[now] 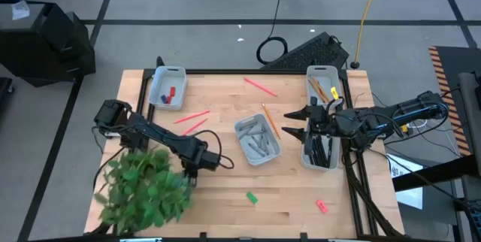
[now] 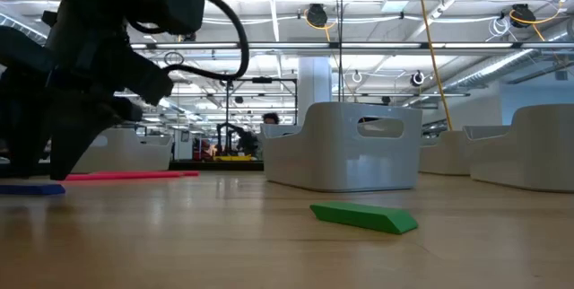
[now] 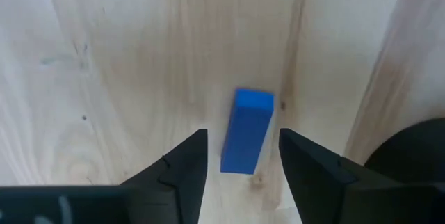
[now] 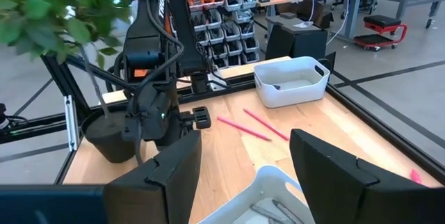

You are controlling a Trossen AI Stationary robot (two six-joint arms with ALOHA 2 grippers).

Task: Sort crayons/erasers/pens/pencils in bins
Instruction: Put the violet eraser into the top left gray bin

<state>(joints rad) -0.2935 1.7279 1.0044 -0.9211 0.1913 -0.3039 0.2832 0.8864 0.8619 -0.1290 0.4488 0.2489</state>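
Left pincer (image 3: pixel 240 165) open astride blue eraser (image 3: pixel 246 132); fingertips in view.

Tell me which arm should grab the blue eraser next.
Left. The left gripper is open and already straddles the blue eraser lying on the table. The right gripper hangs open above the bin of pens, far across the table.

The desk (image 3: pixel 104 78) is pale, smooth wood with visible grain and a faint sheen. The blue eraser (image 3: pixel 247 140) looks matt and rubbery. The bins (image 2: pixel 345 145) are smooth, slightly glossy plastic. The left gripper (image 3: pixel 240 172) fingers look matt black plastic.
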